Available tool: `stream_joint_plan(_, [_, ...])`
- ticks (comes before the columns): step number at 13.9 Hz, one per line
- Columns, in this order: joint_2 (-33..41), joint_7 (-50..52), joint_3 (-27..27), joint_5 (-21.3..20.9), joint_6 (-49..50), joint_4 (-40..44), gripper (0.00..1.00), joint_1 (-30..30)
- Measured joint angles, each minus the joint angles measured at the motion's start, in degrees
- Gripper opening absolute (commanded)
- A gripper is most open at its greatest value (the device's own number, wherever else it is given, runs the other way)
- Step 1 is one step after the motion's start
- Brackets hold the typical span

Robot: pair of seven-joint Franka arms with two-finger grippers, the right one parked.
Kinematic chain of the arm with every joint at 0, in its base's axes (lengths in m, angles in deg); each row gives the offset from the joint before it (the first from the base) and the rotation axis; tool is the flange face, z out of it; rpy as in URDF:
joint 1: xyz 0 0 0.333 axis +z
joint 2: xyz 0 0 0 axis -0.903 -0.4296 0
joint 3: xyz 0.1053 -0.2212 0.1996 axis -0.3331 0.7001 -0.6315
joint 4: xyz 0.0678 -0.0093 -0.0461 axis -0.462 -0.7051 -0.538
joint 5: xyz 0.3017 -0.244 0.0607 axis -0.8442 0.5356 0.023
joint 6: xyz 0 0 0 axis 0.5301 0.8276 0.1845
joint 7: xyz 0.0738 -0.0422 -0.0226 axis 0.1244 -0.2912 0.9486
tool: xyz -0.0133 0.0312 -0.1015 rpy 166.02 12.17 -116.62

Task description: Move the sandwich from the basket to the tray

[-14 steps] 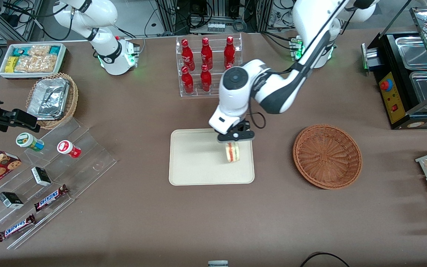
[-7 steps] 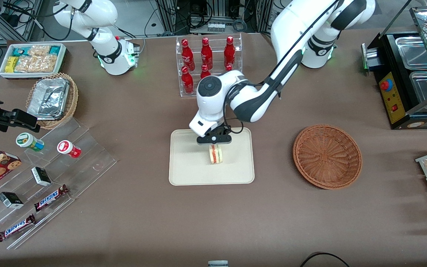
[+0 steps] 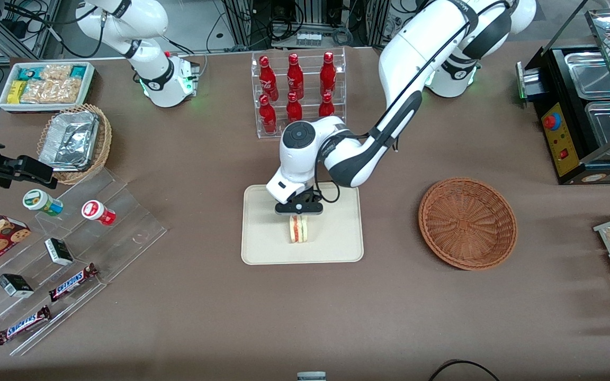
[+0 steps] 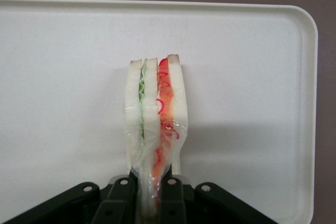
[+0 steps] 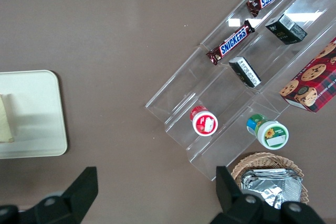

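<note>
- Because it is soft white bread in thin clear wrap, the sandwich looks light, squashy and a little slippery, so it likely needs only a gentle pinch.
- It is held on edge, sticking out from the fingers toward the front of the tray, its red, orange and green layers facing the wrist camera.
- The gripper is closed narrowly on one end of the wedge, its fingers pressing the two bread faces together; the wedge looks slightly squeezed at that end and fans wider at the free end.
- A hold on the flat bread faces, as now, seems sound; pressure on the layered edge would probably push the filling out.
- Below the gripper lies the tray, and the sandwich's free end is at or just above its surface near the middle; whether they touch cannot be told.
- Released on edge, such a thin wedge may tip onto a face, which would do no harm on the flat tray.
- Well off to the side of the gripper, toward the working arm's end of the table, sits the basket, with nothing in it.
</note>
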Motion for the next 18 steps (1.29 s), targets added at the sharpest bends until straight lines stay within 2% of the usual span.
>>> stream_joint_plan(1, [-0.2, 0.0, 0.0, -0.3, 0.0, 0.0, 0.45, 0.0])
stream_joint_plan(2, [-0.4, 0.0, 0.0, -0.8, 0.0, 0.0, 0.75, 0.0])
stream_joint_plan(3, [-0.5, 0.0, 0.0, -1.1, 0.0, 0.0, 0.9, 0.0])
stream_joint_plan(4, [-0.5, 0.0, -0.1, -1.1, 0.0, 0.2, 0.98, 0.0])
stream_joint_plan(7, [-0.3, 0.3, -0.1, -1.1, 1.4, 1.9, 0.99, 0.0])
stream_joint_plan(10, [2.1, 2.1, -0.2, -1.0, 12.4, 8.5, 0.99, 0.2])
stream_joint_plan(13, [7.3, 2.5, -0.3, -0.2, 21.7, 13.0, 0.99, 1.1])
stream_joint_plan(15, [11.1, 2.6, -0.6, 2.1, 25.0, 13.3, 0.99, 2.8])
stream_joint_plan(18, [16.2, 2.5, -0.6, 3.1, 32.7, 13.2, 0.99, 6.1])
